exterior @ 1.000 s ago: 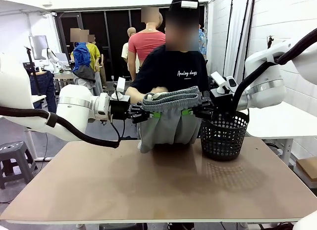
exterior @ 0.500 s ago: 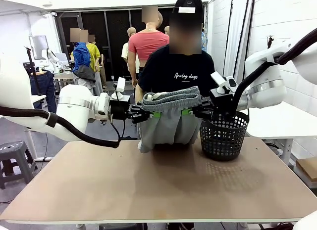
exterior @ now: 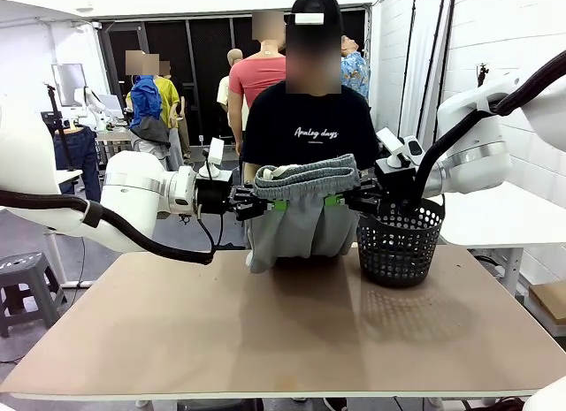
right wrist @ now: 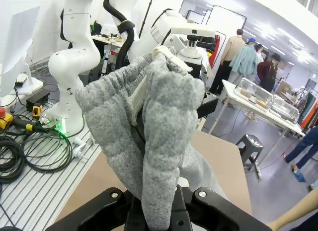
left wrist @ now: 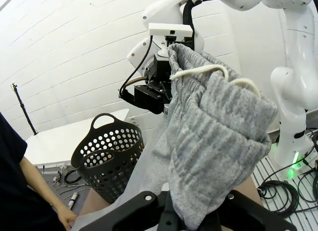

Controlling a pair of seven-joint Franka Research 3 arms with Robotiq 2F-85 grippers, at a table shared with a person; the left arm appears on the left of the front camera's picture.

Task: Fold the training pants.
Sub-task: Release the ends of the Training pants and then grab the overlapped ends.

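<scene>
The light grey training pants (exterior: 299, 218) hang above the far edge of the table, their gathered waistband stretched level between my two grippers and the legs drooping down to the tabletop. My left gripper (exterior: 268, 203) is shut on the left end of the waistband. At the other end my right gripper (exterior: 335, 199) is shut on the band too. In the left wrist view the pants (left wrist: 208, 141) bunch up out of the left gripper (left wrist: 191, 222), with a white drawstring showing. The right wrist view shows the pants (right wrist: 149, 136) pinched in the right gripper (right wrist: 158, 216).
A black mesh basket (exterior: 400, 243) stands on the table (exterior: 283, 340) at the far right, just under my right gripper. A person in a black T-shirt (exterior: 305, 124) stands upright behind the pants at the far side. The near half of the table is bare.
The person has straightened up and drawn the hands back from the waistband. Both grippers and the pants have stayed where they were.
</scene>
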